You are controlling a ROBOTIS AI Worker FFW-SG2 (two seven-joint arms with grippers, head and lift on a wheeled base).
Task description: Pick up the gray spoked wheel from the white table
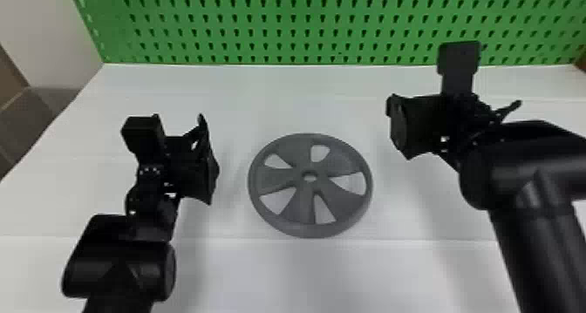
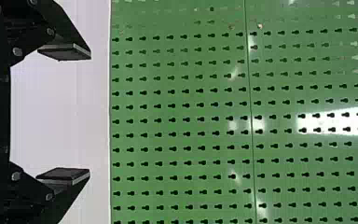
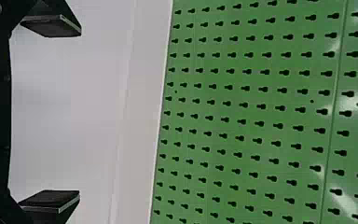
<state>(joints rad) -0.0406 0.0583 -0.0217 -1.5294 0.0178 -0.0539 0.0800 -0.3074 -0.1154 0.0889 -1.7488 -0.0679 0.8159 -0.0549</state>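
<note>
Specks (image 1: 150, 171) of white dot the black mount of the left end effector (image 1: 210, 159), too small to tell whether they are lettering or fittings. The wheel (image 1: 301, 205) is plain gray, its round rim thick on the near side, with five broad, blade-like spokes and five gaps of uneven look, the white showing through them. A small raised ring surrounds the hole at its hub. It lies flat on the worktop (image 1: 218, 268), well in from the far and left edges, between the left end effector and the right end effector (image 1: 399, 127), touching neither. Both have their fingers spread apart with nothing between them, as the wrist views show.

The head view cuts off the worktop's near edge, the top of the green pegboard (image 1: 270, 24) along the far edge, and the lower part of each arm. Part of the far edge, toward the right corner, hides behind the right end effector's upright black piece. The wheel's underside is hidden.
</note>
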